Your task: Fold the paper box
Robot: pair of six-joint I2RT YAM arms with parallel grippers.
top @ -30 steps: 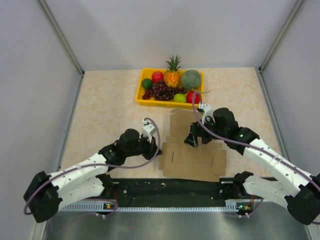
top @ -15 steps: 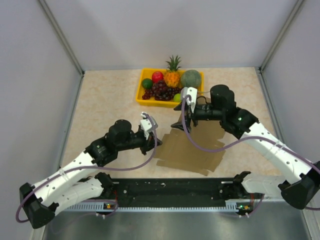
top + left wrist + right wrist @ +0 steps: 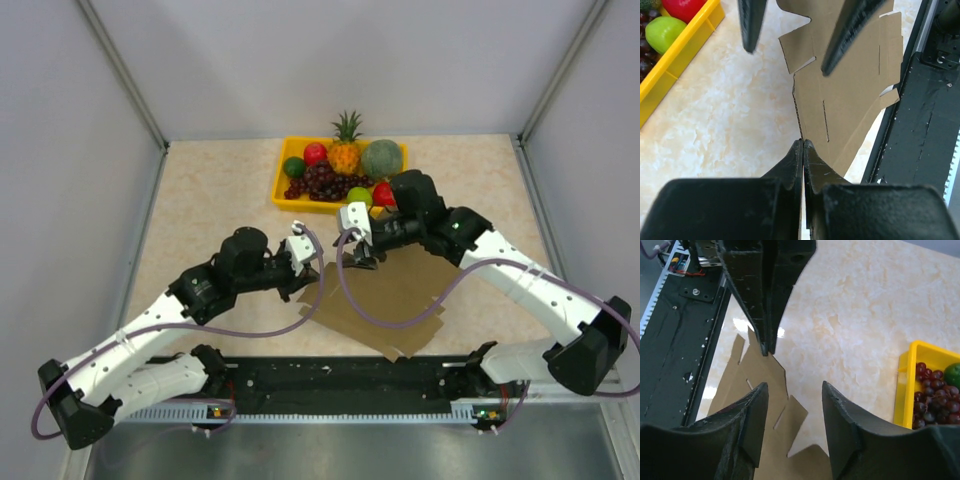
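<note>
- The plain brown cardboard box blank (image 3: 390, 300) is spread open and unfolded at the centre of the top view. It is held up at its left edge over the beige marbled table (image 3: 210, 200), just above the black base rail (image 3: 340, 375).
- The left gripper (image 3: 310, 270) sits at the blank's left edge. In its own wrist view the two black fingers (image 3: 790, 165) are pressed together at bottom centre. The sheet's perforated edge runs straight into their seam, so the sheet is pinched there.
- The right gripper (image 3: 355, 258) hangs over the blank's upper-left corner, close to the left gripper, with its fingers partway apart. One finger is above the cardboard and the other above bare table, straddling a flap edge. I cannot tell whether it touches.
- The yellow plastic fruit tray (image 3: 283, 185) sits at upper centre, apart from the blank.
</note>
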